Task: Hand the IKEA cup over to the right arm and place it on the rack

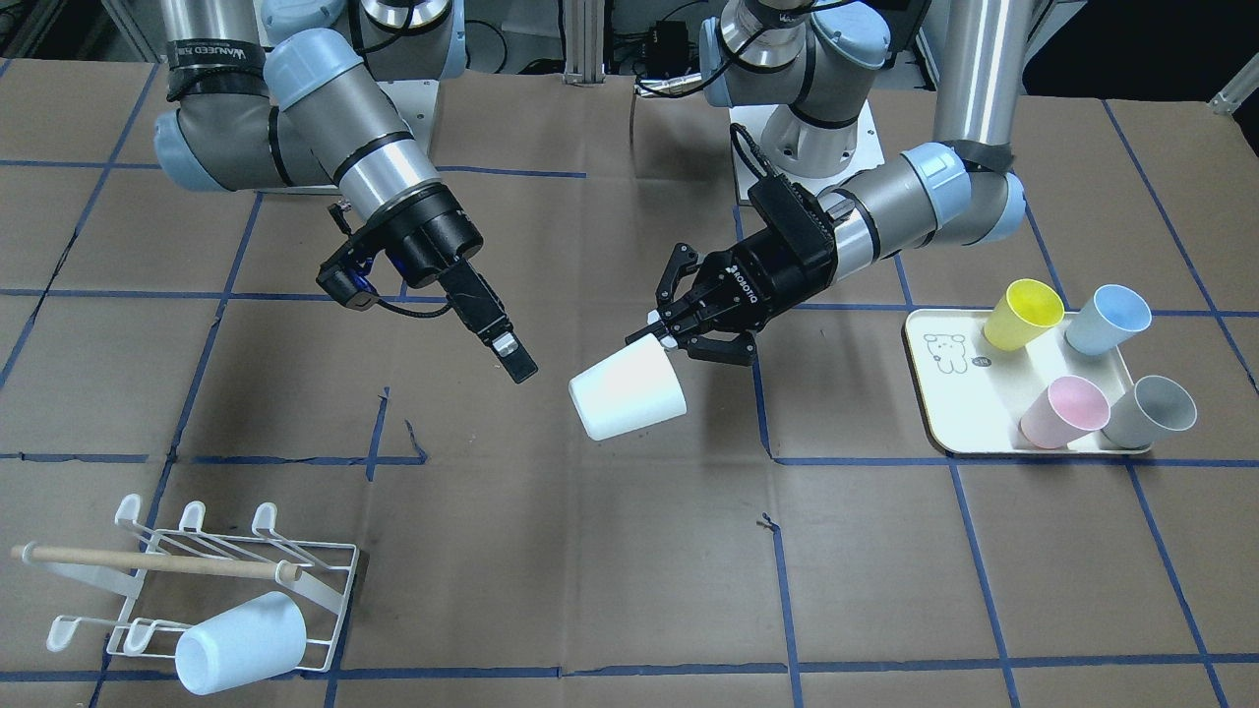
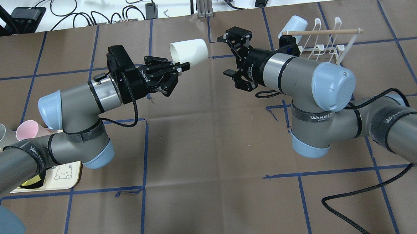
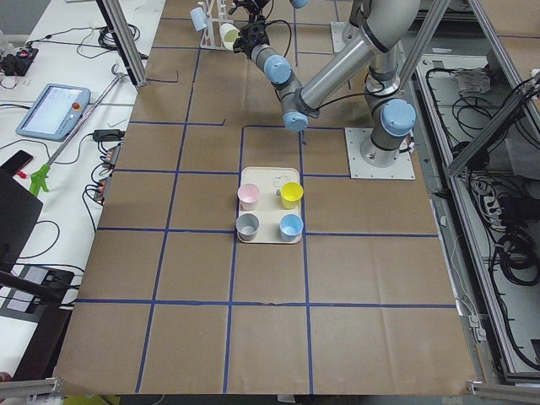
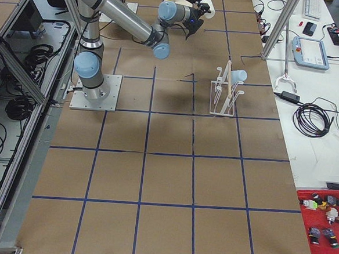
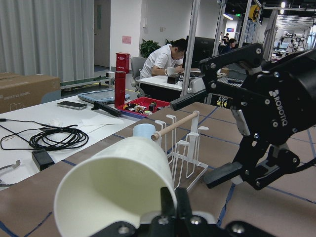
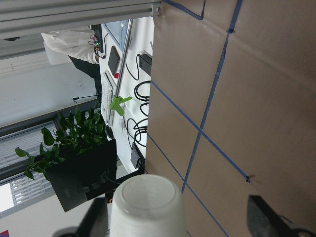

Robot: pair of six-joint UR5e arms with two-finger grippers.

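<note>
Smooth tapered white cup [image 1: 627, 390], matte black left fingers [image 2: 181, 65] pinching rim

Seemingly paper-covered table [image 1: 629, 590] with rack [image 1: 148, 562], tray [image 1: 969, 403]

Cream tray [image 1: 969, 408] (bear-printed) carries four cups [image 1: 1024, 314]; tablet [image 3: 52, 110] lies well apart.

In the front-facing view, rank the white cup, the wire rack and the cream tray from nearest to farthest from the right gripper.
From the right gripper:
1. white cup, just beside it at centre, held in the left gripper.
2. rack, at the view's lower left, on the right arm's side.
3. tray, at the view's right, beyond the left gripper.
</note>
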